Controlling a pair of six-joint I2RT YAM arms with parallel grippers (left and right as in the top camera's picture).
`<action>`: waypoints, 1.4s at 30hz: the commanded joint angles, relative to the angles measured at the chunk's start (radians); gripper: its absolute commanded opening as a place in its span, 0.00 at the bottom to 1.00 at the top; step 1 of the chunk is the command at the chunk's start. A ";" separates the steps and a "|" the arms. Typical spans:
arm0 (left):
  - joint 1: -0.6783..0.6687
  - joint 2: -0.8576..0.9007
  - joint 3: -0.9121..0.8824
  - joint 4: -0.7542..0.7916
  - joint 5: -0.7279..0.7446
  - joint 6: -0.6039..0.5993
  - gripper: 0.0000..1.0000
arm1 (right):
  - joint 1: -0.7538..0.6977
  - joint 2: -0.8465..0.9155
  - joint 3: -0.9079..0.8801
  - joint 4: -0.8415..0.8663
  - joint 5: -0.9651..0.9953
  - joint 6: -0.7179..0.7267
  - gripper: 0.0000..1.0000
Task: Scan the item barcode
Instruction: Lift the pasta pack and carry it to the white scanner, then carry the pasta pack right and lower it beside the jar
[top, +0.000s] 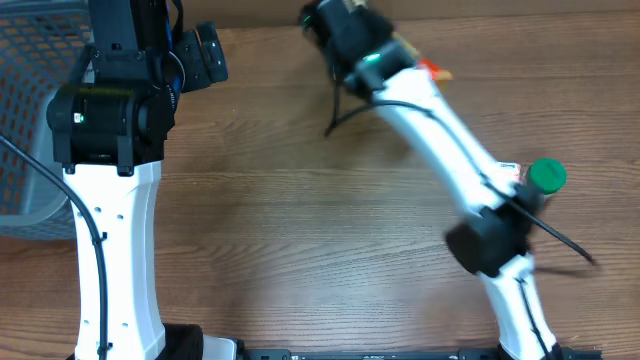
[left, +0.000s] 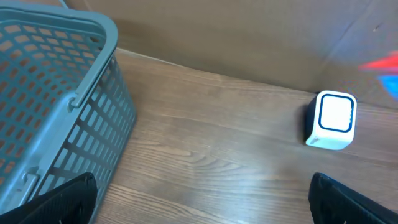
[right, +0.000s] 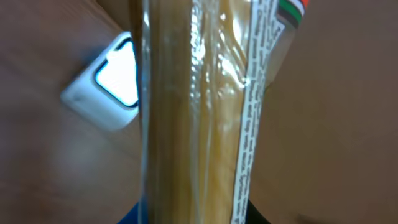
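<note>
Our right claw (top: 385, 48) is clenched on the spaghetti packet (right: 193, 112), whose long axis runs crosswise to the fingers. The scanner (right: 106, 84) sits behind it, slightly left, at the table's far edge. Our left claw (left: 205, 199) hangs released, farther off.

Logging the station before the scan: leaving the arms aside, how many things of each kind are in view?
pasta packet: 1
scanner: 1
basket: 1
green-capped container: 1
Total: 4
</note>
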 joint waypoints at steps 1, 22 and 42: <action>0.004 -0.003 0.010 0.000 -0.010 0.018 1.00 | -0.105 -0.185 0.039 -0.176 -0.328 0.293 0.04; 0.004 -0.003 0.010 0.000 -0.010 0.018 1.00 | -0.502 -0.183 -0.542 -0.402 -0.731 0.354 0.04; 0.004 -0.003 0.010 0.000 -0.010 0.018 1.00 | -0.502 -0.190 -0.700 -0.272 -0.600 0.429 0.85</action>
